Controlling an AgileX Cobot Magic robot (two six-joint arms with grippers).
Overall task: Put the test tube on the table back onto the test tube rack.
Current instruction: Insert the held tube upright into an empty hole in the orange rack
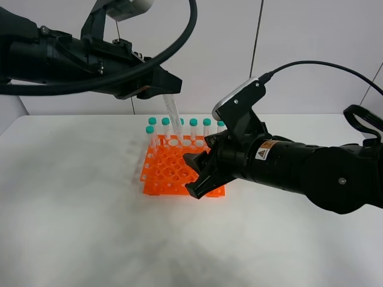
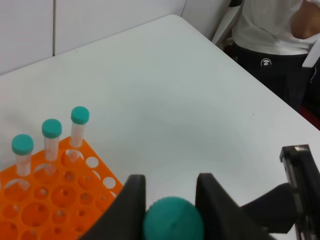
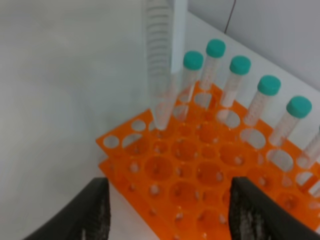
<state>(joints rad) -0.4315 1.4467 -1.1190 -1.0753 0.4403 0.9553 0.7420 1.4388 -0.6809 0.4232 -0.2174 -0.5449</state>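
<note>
Teal-capped tube (image 1: 173,116) hangs tilted at upper centre, cap pinched in the left tool (image 1: 166,91), tip in the air well above the rack (image 1: 164,176) (other tubes (image 1: 193,128) stand alongside). Right tool (image 1: 190,176) is part open, empty, by the rack's lower-right corner.

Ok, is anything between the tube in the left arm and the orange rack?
Nothing visible. The clear teal-capped plastic tube, tilted in the left end effector, has its tip in the air well above the orange plastic rack. Other capped tubes stand beside it; the open right end effector hovers clear of it.
</note>
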